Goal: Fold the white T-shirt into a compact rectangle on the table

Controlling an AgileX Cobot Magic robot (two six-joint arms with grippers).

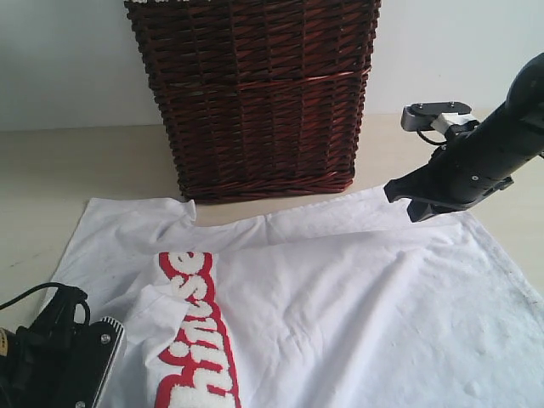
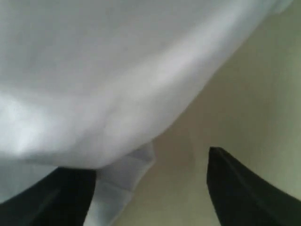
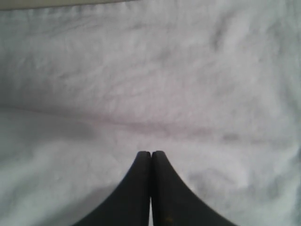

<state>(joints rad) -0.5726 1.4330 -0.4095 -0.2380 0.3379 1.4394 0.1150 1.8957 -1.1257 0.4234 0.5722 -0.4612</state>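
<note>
Black left gripper (image 2: 150, 162) gapes unladen beside the folded edge of the white cotton T-shirt (image 1: 357, 289) spread on the pale cream table (image 1: 51, 170), likely limp and light, best pinched at its hem; right gripper (image 3: 151, 153) hovers clenched, empty.

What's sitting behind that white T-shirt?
A dark wicker basket stands behind the white T-shirt, on the table. Its top is cut off, so its contents cannot be seen.
</note>
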